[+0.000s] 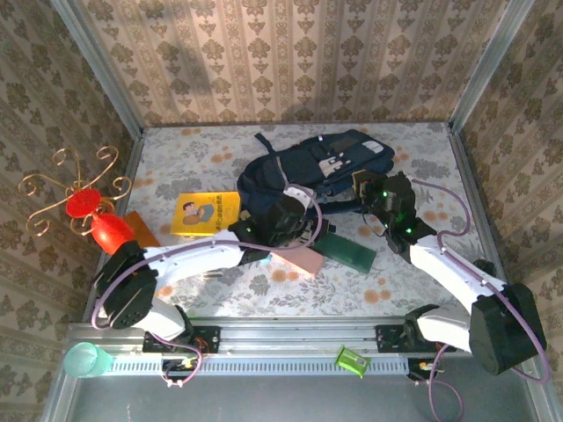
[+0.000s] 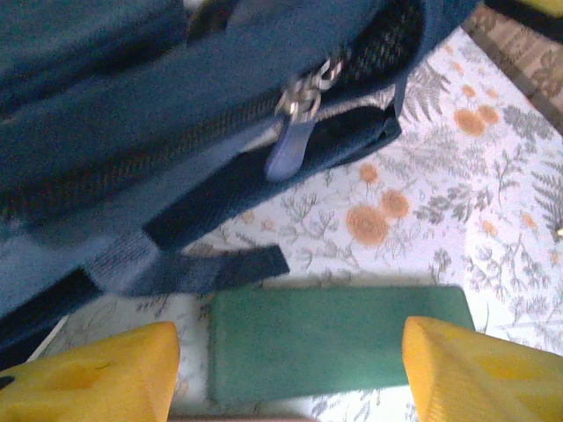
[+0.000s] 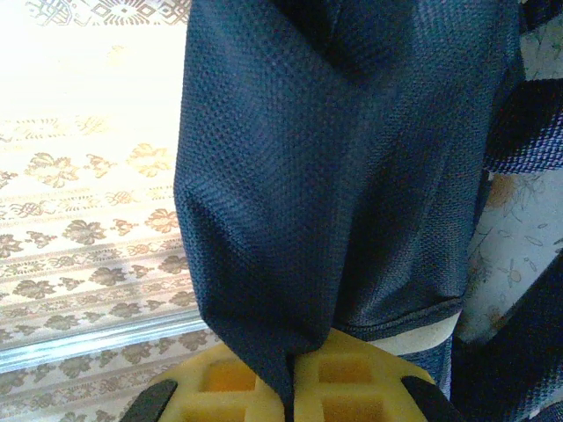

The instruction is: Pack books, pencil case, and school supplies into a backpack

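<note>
The dark navy backpack (image 1: 308,163) lies at the back middle of the table. My right gripper (image 1: 362,188) is at its right side, shut on a fold of its navy fabric (image 3: 290,193), which is pinched between the yellow pads (image 3: 352,387). My left gripper (image 1: 317,230) hovers open below the backpack's front, and its yellow fingers (image 2: 97,374) straddle a flat green book-like item (image 2: 325,338) lying on the table. A zip pull (image 2: 295,132) hangs just above. The yellow book (image 1: 205,213) lies left of the backpack. The pink pencil case (image 1: 302,259) lies partly under my left wrist.
An orange-brown slab (image 1: 141,227) and a red object on a gold wire stand (image 1: 88,211) sit at the left edge. A green cup (image 1: 84,359) and a small green item (image 1: 352,360) rest on the front rail. Patterned walls close in the table.
</note>
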Tool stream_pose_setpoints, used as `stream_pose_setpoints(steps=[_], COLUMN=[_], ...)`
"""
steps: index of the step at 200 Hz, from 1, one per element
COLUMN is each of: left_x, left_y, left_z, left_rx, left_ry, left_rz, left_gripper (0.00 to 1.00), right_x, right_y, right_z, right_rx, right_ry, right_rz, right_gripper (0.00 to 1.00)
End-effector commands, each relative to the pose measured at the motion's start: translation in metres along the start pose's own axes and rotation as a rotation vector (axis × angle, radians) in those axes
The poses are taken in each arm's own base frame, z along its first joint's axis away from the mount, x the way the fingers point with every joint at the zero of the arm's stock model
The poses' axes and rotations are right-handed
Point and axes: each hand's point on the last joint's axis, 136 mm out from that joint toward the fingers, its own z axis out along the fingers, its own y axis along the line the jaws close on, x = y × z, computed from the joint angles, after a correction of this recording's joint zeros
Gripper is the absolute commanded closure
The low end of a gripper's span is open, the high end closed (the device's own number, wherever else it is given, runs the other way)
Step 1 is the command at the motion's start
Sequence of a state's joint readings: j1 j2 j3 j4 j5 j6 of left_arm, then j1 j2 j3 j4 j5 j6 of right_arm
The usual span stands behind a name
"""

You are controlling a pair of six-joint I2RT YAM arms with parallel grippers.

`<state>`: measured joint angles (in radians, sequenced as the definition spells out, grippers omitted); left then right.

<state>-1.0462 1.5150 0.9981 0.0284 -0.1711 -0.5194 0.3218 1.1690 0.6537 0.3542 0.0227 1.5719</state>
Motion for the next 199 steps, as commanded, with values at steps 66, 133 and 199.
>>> stream_pose_setpoints(steps=[66,133,199], left_x=[-0.047,-0.07,-0.052], left_y=[0.009,0.02,0.033], left_z=[0.038,0.054,0.047], left_rx=[-0.066,-0.073,-0.023], left_ry=[-0.158,-0.203,-0.156], left_rz=[-0.087,-0.081,-0.014], left_gripper=[0.42,0.61,0.97], right_x=[0.011,0.011,-0.012], right_y=[0.056,0.044,0.017], right_z=[-0.003,-0.003,-0.005], right_rx=[-0.156,-0.127,-0.052], right_ry=[0.028,0.021,-0.066], right_rz=[0.028,0.012,-0.038], right_gripper=[0.96,0.95,0.96])
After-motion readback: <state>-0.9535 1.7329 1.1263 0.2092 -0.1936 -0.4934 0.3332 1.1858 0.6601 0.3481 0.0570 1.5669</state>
